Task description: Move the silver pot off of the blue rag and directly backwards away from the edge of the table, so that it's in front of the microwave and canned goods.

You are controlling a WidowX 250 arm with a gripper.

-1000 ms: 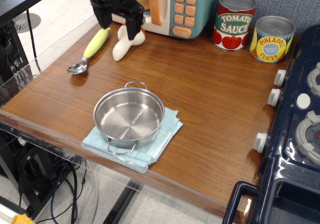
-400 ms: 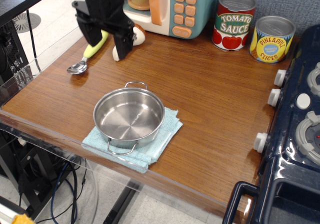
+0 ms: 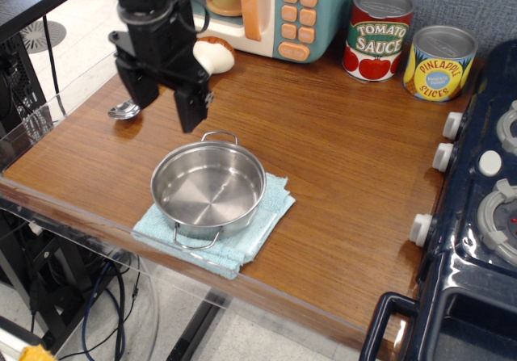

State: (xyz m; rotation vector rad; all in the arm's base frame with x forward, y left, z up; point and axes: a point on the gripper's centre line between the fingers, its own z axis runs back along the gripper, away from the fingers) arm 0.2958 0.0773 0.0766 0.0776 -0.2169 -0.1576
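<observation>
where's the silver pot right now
The silver pot sits on the blue rag near the table's front edge, left of centre, with the open gripper just behind it.

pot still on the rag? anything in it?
On the rag, upright and empty. The silver pot sits squarely on the blue rag, its bare shiny bottom showing. The open gripper is above the table, not touching it.

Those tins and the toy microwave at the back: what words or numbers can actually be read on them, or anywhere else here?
"TOMATO SAUCE": on the red can.
"PINEAPPLE SLICES": on the yellow can; the small print in its blue oval is too small to read.
Microwave: its orange buttons show no readable marks.
Stove knobs: nothing legible.
</observation>
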